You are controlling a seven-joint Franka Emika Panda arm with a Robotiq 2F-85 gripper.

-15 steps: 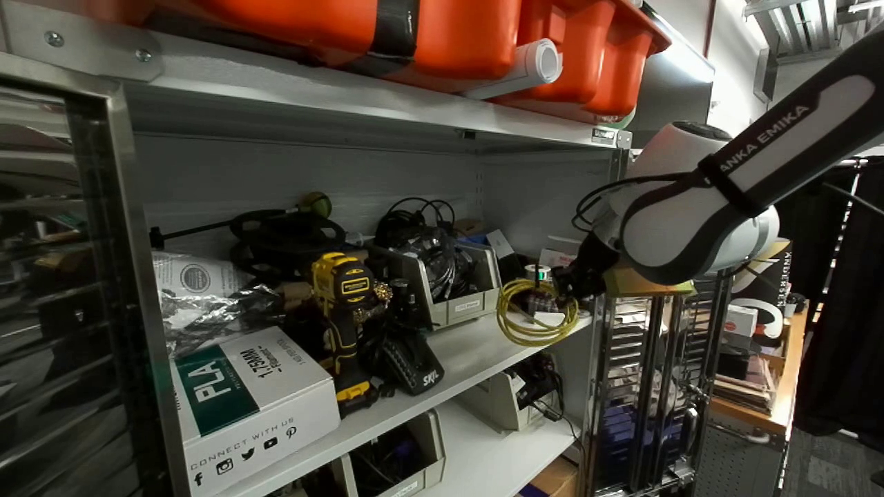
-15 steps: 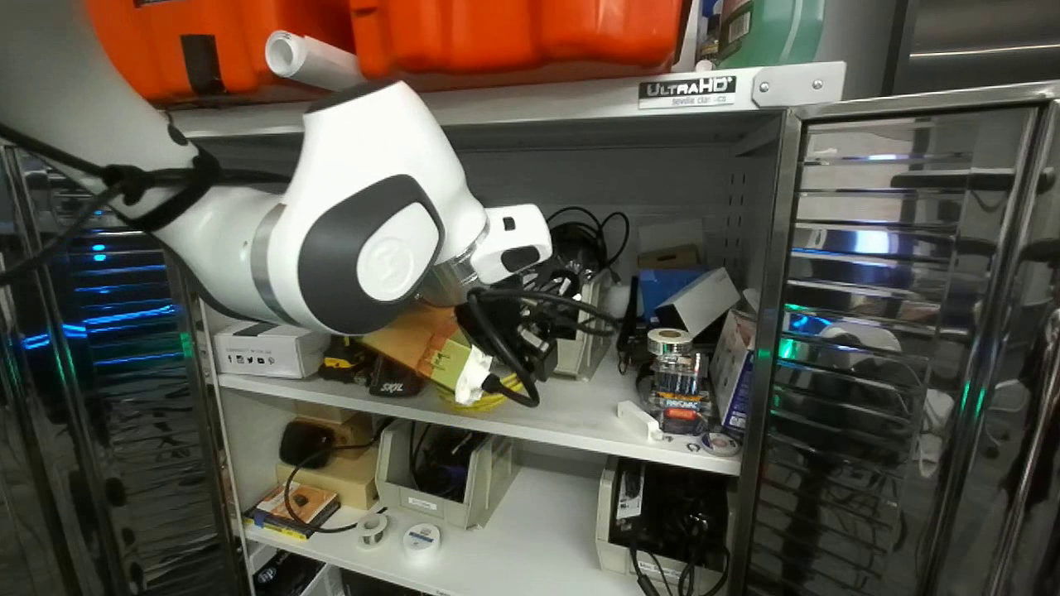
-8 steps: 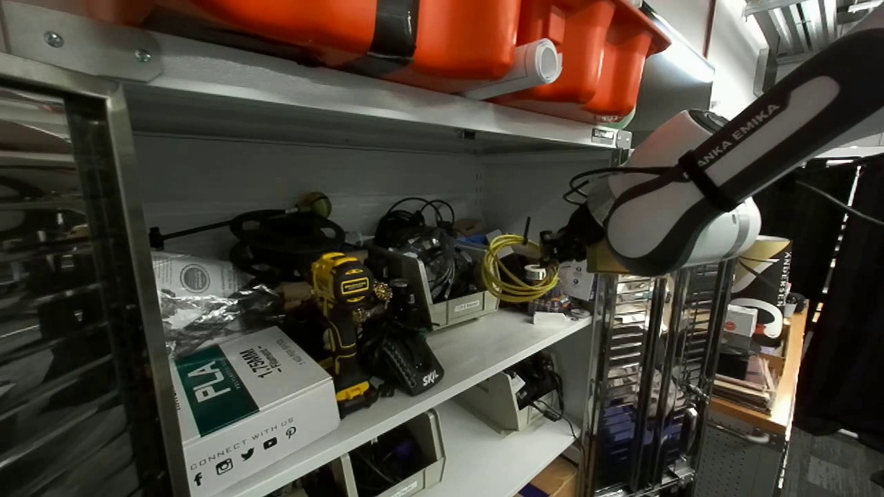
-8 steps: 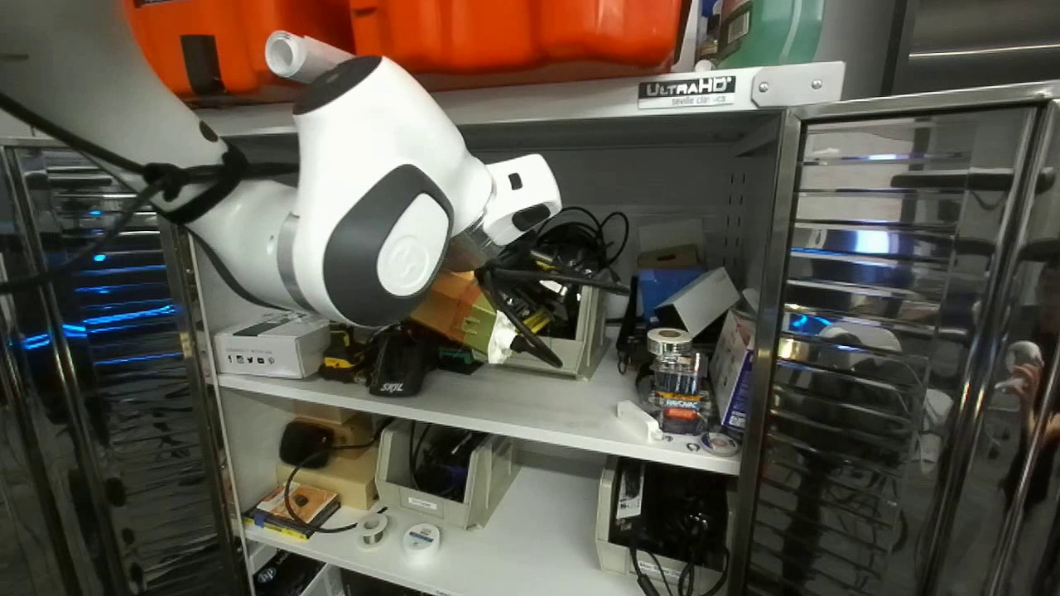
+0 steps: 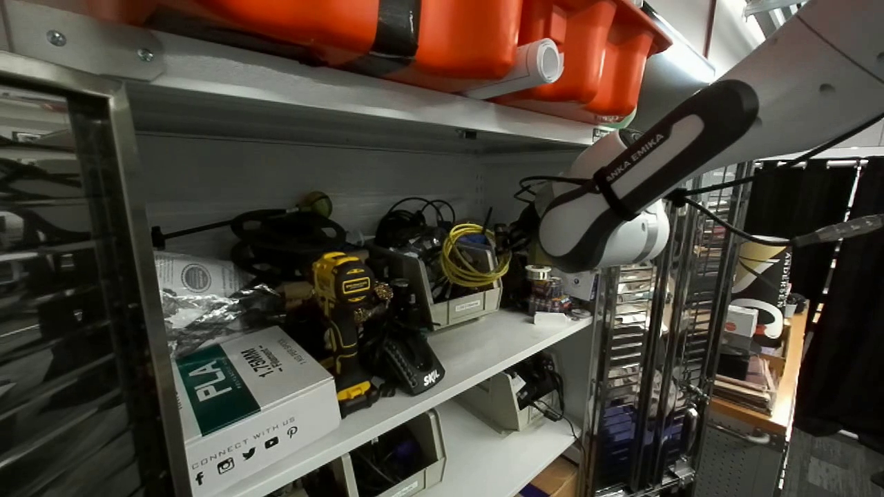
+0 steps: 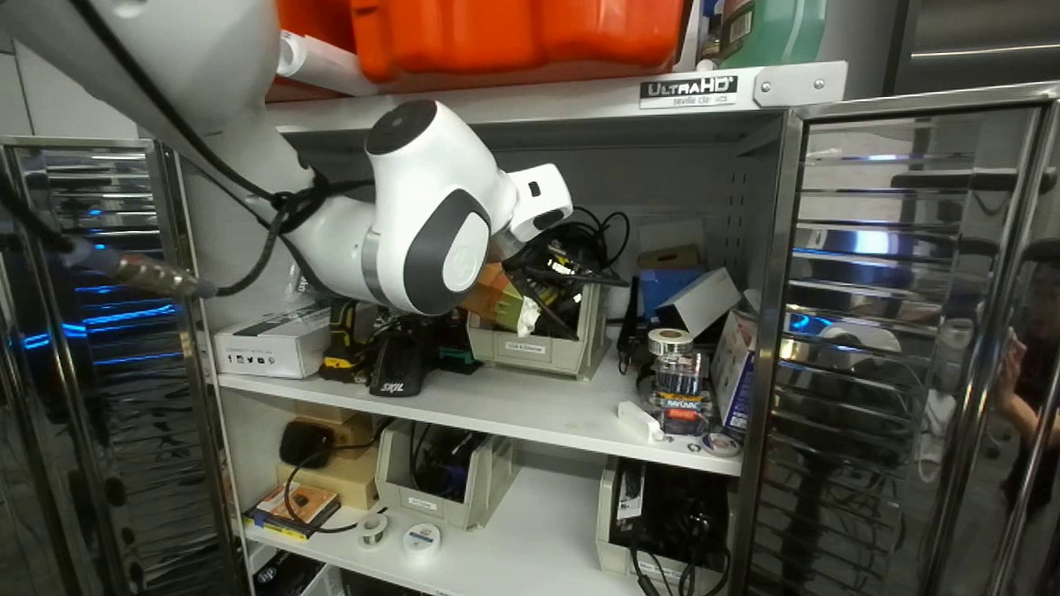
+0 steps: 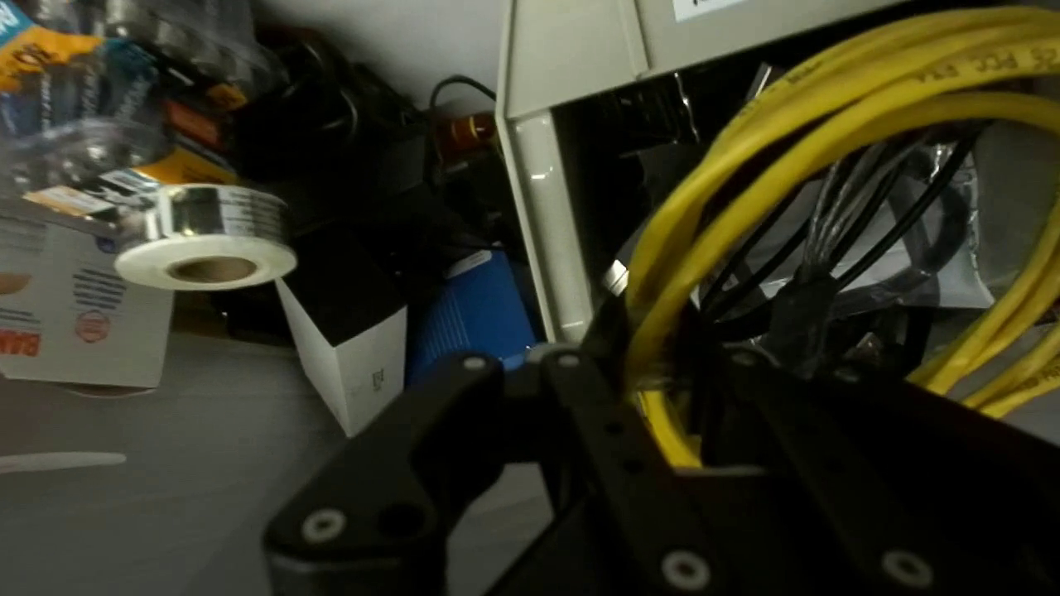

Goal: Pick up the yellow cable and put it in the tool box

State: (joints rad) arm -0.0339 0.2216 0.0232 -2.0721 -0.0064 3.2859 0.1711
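One PLA box (image 5: 259,404) at the front left corner of the desk (image 6: 530,406). Next, yellow-black drill (image 5: 342,331) and black SKIL unit (image 5: 411,366), both near the front edge. Grey bin (image 5: 469,304) set back from that edge. Tool (image 7: 658,348) clenched on the yellow cable (image 7: 961,70), coiled, seen over the bin's mouth in the wrist view; contact with the bin cannot be told. Battery pack (image 6: 683,401) and tape roll (image 6: 669,348) near the front right corner.

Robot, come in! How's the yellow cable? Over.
Gripper shut on yellow cable. Held aloft at the open bin, not released. Black cords inside may crowd it.
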